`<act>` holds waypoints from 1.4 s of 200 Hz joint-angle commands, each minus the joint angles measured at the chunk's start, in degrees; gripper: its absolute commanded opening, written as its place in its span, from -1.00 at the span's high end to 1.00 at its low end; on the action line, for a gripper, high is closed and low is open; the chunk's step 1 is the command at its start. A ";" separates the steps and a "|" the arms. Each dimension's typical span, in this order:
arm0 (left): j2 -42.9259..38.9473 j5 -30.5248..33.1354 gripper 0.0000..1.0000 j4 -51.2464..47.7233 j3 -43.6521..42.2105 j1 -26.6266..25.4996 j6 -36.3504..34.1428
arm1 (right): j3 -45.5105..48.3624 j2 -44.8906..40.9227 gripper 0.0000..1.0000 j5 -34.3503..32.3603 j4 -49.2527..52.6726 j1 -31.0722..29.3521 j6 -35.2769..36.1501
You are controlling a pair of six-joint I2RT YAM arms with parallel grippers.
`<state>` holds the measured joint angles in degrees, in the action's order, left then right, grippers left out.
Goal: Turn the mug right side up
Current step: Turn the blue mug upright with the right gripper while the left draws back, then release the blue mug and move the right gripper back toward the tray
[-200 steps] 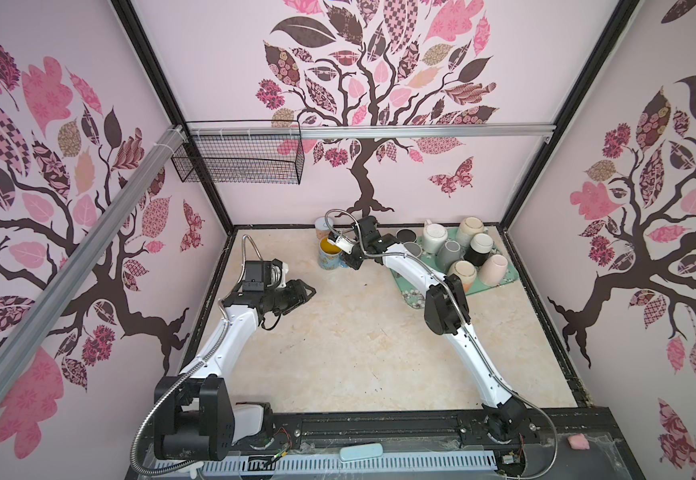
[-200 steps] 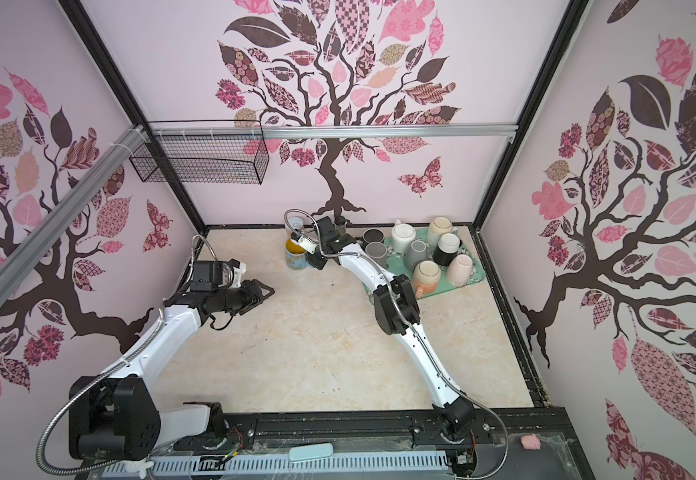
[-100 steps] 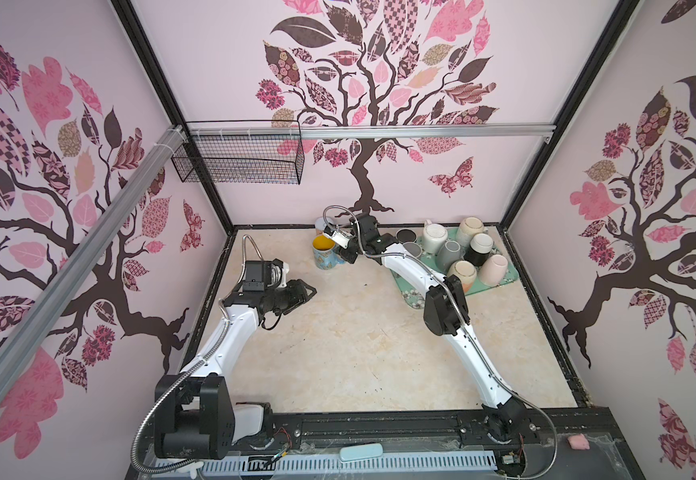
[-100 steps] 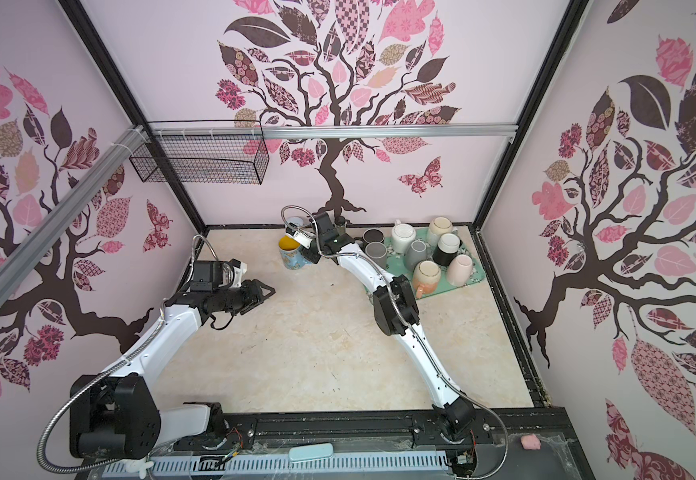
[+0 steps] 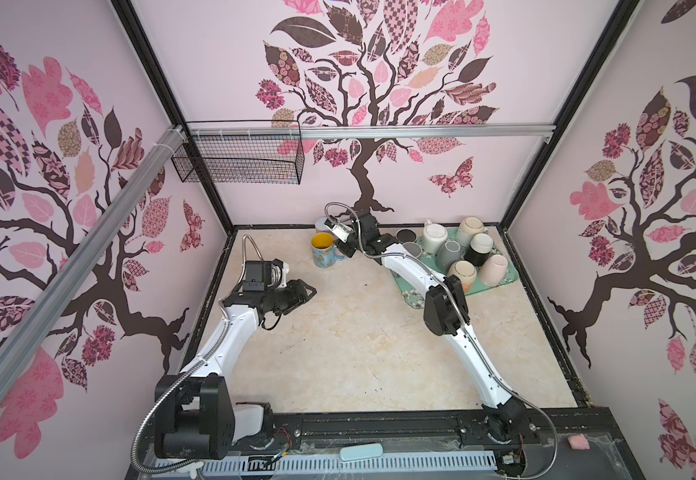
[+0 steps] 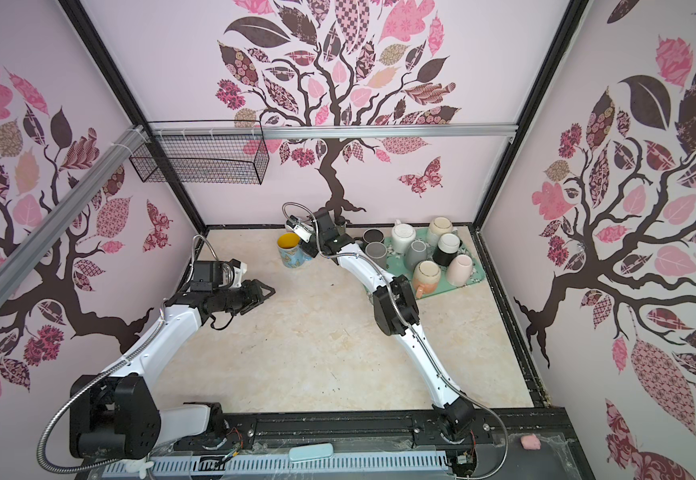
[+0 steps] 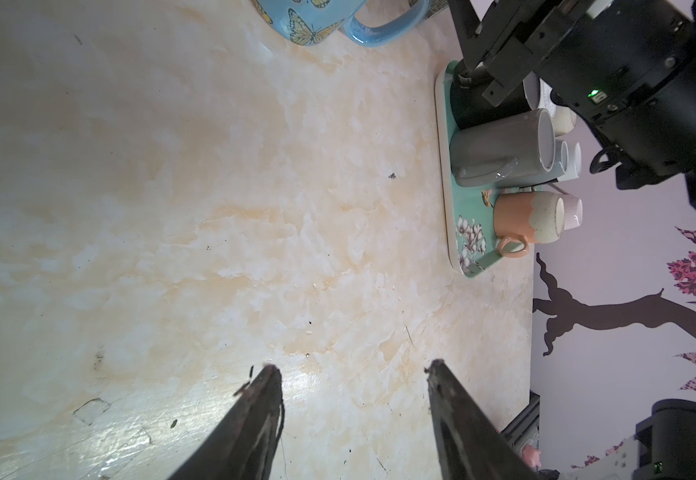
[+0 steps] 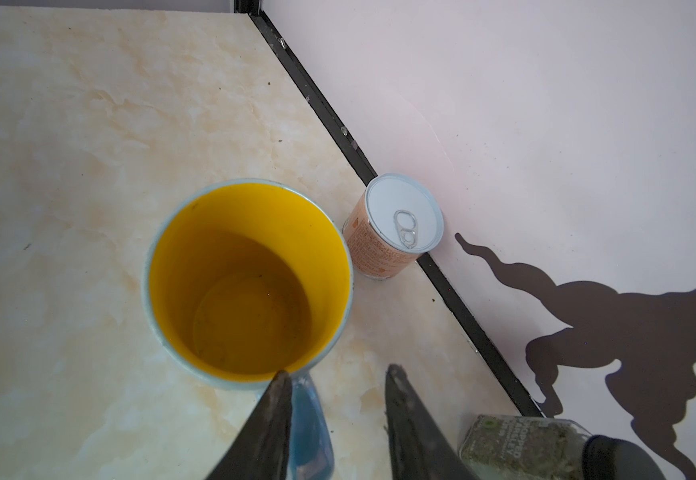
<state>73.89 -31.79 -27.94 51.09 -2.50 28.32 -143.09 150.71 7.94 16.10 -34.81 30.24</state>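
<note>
The mug (image 5: 323, 249) (image 6: 290, 251) is blue with butterflies and yellow inside. It stands upright on the table near the back wall, mouth up. My right gripper (image 5: 344, 245) (image 8: 338, 370) hovers just over its handle (image 8: 308, 415) and is open. The handle lies between the jaws next to one finger, with a clear gap to the other finger. My left gripper (image 5: 313, 291) (image 7: 353, 365) is open and empty over bare table, well to the front left of the mug (image 7: 308, 20).
A teal tray (image 5: 412, 296) (image 7: 469, 245) at the back right carries several upturned mugs. A ring-pull can (image 8: 396, 224) and a herb jar (image 8: 520, 444) stand by the back wall behind the mug. A wire basket (image 5: 238, 158) hangs on the left end of the back rail.
My right gripper's jaws have opened off the mug's handle, and the mug now stands free. The left arm has not moved.
</note>
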 commanded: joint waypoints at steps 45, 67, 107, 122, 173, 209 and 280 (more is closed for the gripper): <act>-1.74 0.40 -0.15 3.08 -1.34 0.15 0.24 | 2.01 -8.74 0.00 5.13 3.17 -0.25 -11.45; -1.29 0.27 -0.13 3.31 -0.49 -0.68 0.30 | 6.49 -16.37 -0.02 4.65 6.12 -0.20 -18.47; -2.03 5.68 -0.13 0.90 1.54 -7.20 -2.37 | 24.28 -30.39 -0.15 -9.68 6.73 -0.20 -32.02; -1.63 7.26 -0.13 1.82 1.48 -9.80 -2.32 | 33.23 -37.34 -0.18 -14.17 7.15 -0.09 -36.48; 5.52 10.43 -0.10 5.39 5.74 -17.52 -2.24 | 56.12 -53.28 -0.30 -26.94 5.81 0.13 -41.96; 10.10 16.34 -0.11 7.24 7.90 -23.61 -2.23 | 59.47 -51.85 -0.31 -23.98 11.03 1.96 -49.95; 17.07 15.87 -0.14 6.88 11.72 -27.48 -1.48 | 63.29 -43.02 -0.41 -17.27 3.69 8.27 -54.47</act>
<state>90.98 -16.71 -21.78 61.69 -28.91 27.14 -78.56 103.44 -11.38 22.59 -28.27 -21.85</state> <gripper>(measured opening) 0.567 0.703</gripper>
